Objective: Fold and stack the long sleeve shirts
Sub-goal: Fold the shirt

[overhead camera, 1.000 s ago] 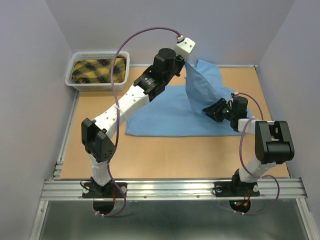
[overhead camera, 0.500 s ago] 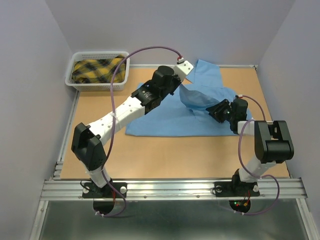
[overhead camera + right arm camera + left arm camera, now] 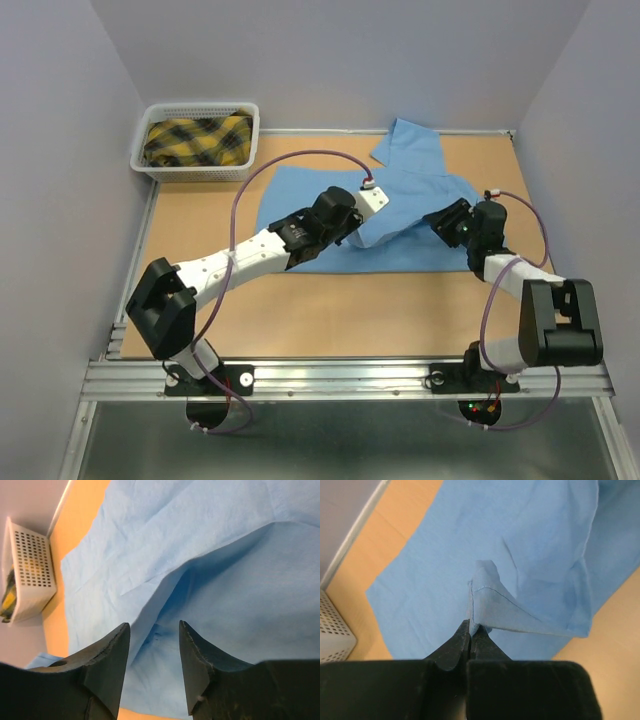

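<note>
Blue cloth, position: the light blue shirt (image 3: pixel 300 205) lies across the far middle and far right of the tabletop (image 3: pixel 400 310). One part reaches the far edge.
Left gripper (image 3: pixel 471 630): clamped tight on a stitched edge of the shirt, which stands up as a small peak between my jaws.
Right gripper (image 3: pixel 153 630): fingers partly apart with nothing between them; the shirt lies under them, beside a raised crease.
Change, left arm: a second ago I held this edge high over the far edge, the cloth hanging like a tent. I have since brought it down and toward the near edge, over the shirt's body.
Change, right arm: it has drawn back a little toward the right edge from the foot of the raised cloth.
Meaning for task: I judge the first side fold nearly laid; letting go and flattening remain.
Risk: the flap looks loose and may spring back.
Also present: white basket (image 3: pixel 190 172) at the far left corner, holding a yellow-and-black plaid cloth (image 3: pixel 195 140).
</note>
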You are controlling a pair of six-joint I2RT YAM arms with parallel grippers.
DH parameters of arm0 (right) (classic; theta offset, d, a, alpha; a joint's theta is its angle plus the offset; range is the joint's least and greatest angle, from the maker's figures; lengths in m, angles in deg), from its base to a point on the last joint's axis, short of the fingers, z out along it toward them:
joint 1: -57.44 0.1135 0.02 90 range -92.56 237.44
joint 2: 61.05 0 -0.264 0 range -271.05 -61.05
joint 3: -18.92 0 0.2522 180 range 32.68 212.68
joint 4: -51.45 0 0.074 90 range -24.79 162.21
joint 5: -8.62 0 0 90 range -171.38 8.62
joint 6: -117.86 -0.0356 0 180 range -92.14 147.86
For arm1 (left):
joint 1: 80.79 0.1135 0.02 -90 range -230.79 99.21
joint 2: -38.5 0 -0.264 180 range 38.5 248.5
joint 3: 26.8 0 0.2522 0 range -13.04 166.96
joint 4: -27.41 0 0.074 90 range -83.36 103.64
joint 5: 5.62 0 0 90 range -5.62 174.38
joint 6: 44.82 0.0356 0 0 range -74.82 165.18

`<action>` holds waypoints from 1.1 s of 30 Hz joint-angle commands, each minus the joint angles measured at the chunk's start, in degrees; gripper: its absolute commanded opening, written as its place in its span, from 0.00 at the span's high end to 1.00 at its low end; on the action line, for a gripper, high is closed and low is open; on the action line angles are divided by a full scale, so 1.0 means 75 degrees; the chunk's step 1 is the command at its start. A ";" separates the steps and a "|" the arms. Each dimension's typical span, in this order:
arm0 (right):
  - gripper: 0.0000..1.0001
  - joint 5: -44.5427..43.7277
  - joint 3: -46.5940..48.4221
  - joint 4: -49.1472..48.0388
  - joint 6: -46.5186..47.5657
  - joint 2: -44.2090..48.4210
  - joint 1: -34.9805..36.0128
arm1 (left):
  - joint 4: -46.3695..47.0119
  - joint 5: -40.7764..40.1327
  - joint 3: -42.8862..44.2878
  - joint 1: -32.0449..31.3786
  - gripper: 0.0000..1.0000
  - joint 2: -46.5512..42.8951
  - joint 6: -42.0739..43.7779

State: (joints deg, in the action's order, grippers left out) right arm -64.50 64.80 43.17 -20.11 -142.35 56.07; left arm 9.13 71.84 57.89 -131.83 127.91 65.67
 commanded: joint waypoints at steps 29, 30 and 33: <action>0.34 -0.0939 0.1213 0.3782 0.1707 0.2203 0.0065 | -0.0033 0.0522 -0.4652 -0.0215 0.20 -0.3623 -1.0581; 0.32 -0.0881 0.1237 0.3841 0.1754 0.2214 0.0065 | 0.0387 0.0534 -0.4839 -0.0155 0.21 -0.3647 -1.0758; 0.27 -0.0787 0.1249 0.4017 0.1883 0.2261 0.0065 | 0.0905 0.0721 -0.5262 0.0277 0.23 -0.3438 -1.0970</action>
State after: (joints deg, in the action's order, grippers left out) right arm -71.28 71.21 70.08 -8.50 -126.72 56.07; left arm 9.09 75.30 21.04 -132.62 101.31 -7.05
